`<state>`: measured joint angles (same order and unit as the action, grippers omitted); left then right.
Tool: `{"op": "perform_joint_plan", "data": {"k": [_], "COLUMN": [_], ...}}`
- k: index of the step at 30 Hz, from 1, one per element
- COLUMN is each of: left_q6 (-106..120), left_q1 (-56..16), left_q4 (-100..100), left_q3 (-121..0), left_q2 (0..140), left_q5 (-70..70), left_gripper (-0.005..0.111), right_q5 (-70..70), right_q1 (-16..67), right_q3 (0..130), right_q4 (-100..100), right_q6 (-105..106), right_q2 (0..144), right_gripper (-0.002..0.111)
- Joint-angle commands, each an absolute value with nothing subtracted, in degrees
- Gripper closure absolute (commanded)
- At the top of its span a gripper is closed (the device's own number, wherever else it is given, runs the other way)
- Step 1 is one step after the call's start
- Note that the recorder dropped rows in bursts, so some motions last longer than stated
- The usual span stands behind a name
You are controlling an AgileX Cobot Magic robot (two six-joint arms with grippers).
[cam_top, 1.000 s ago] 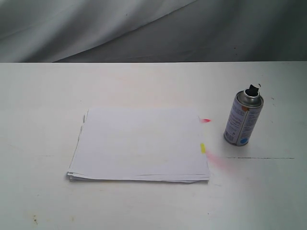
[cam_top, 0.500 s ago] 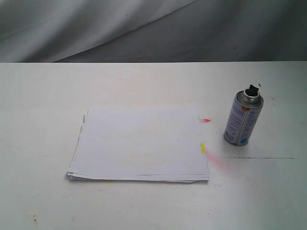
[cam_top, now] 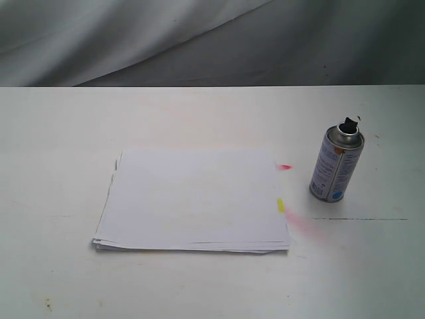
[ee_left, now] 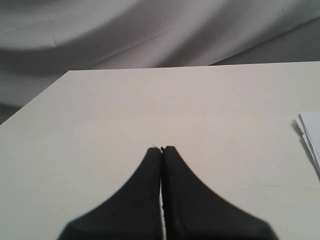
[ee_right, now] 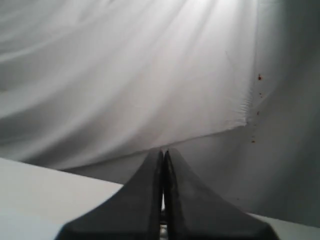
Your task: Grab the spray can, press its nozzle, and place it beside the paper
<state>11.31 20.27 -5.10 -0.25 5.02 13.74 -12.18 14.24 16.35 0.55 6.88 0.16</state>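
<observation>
Exterior view: the spray can [cam_top: 337, 166] stood at three o'clock of the paper [cam_top: 192, 199]. The left gripper [ee_left: 161, 148] and right gripper [ee_right: 163, 151] had jaws pressed together, empty.

Flat white matte tabletop [cam_top: 199, 113], lightly scuffed. Faint pink smudge [cam_top: 307, 226] on its right front part. Thin dark line [cam_top: 362, 219] starts just beside the smudge and runs rightward. Behind the table: draped grey fabric backdrop [cam_top: 166, 40], softly folded. A few small reddish specks [ee_right: 259, 77] on the fabric in the right wrist view.

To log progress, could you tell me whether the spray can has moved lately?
No; the spray can stands exactly as far right of the paper as before.
</observation>
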Motion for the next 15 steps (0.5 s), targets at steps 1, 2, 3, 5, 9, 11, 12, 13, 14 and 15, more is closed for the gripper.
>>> {"op": "perform_joint_plan", "data": {"k": [1,2,3,5,9,11,12,13,14,15], "left_q6": [10.83,10.83,10.83,10.83,10.83,10.83,10.83,10.83,10.99,10.99], "left_q1": [20.46,20.46,20.46,20.46,20.46,20.46,20.46,20.46,20.46,20.46], "left_q4": [-4.97,-4.97,-4.97,-4.97,-4.97,-4.97,-4.97,-4.97,-4.97,-4.97], "left_q3": [0.00,0.00,0.00,0.00,0.00,0.00,0.00,0.00,0.00,0.00], "left_q2": [4.85,4.85,4.85,4.85,4.85,4.85,4.85,4.85,4.85,4.85], "left_q5": [13.82,13.82,13.82,13.82,13.82,13.82,13.82,13.82,13.82,13.82], "left_gripper": [0.107,0.107,0.107,0.107,0.107,0.107,0.107,0.107,0.107,0.107], "right_q5": [-12.35,-12.23,-12.23,-12.23,-12.23,-12.23,-12.23,-12.23,-12.23,-12.23], "right_q1": [8.64,7.41,5.66,3.54,-0.07,-0.83,-1.08,-1.11,-1.11,-1.11], "right_q3": [10.52,9.50,8.15,6.60,3.72,2.25,1.12,0.46,0.00,0.00], "right_q4": [1.04,1.05,1.05,1.05,1.05,1.05,1.05,1.05,1.05,1.05], "right_q6": [6.87,6.87,6.87,6.87,7.23,7.23,7.23,7.23,7.23,7.23], "right_q2": [0.00,0.00,0.00,0.00,0.00,0.00,0.00,0.00,0.00,0.00], "right_gripper": [0.108,0.108,0.108,0.108,0.108,0.108,0.108,0.108,0.108,0.108]}}
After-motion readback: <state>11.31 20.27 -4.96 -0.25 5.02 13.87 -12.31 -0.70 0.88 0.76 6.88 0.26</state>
